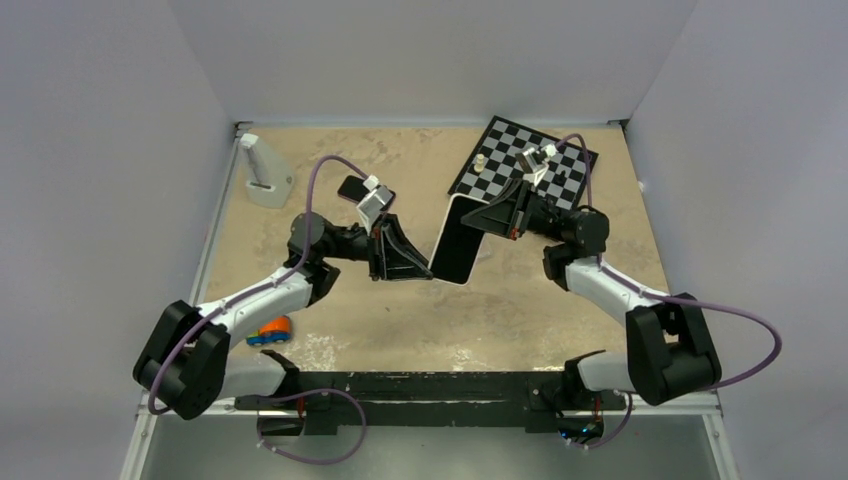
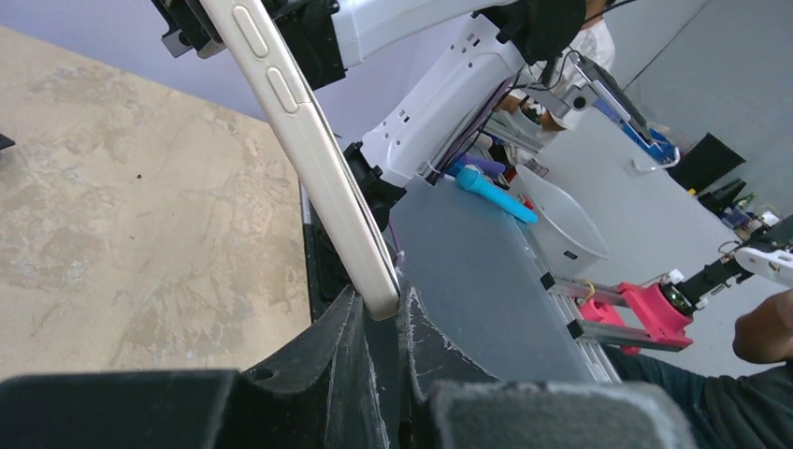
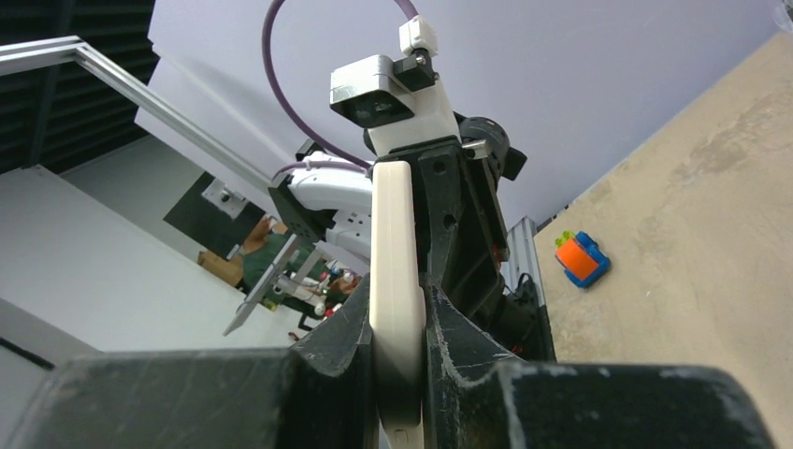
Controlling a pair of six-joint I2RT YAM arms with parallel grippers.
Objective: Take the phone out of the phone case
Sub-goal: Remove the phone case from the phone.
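From above we record the phone (image 1: 455, 245) held off the table (image 1: 400, 320) between the two arms. Its glossy black face is turned toward that camera with a pale rim around it, so it sits inside the phone case (image 2: 309, 140). That view does not settle how either grip stands, but the wrist cameras do. The left wrist view shows the case edge-on, whitish, with two side buttons, slanting down to a corner. There the left gripper (image 2: 382, 313) is closed on it, one finger on each side. The right wrist view shows the case upright in frame, pinched between the fingers (image 3: 458, 346) of the right gripper (image 3: 397, 337). Neither wrist view shows the screen. Only the top view shows the chessboard (image 1: 520, 160) at the far right with pieces on it, a second dark phone (image 1: 352, 186) lying behind the left gripper, and a white stand (image 1: 262, 172) at the far left. An orange and blue toy (image 1: 270, 331) lies near the left arm, and the right wrist view also catches it.
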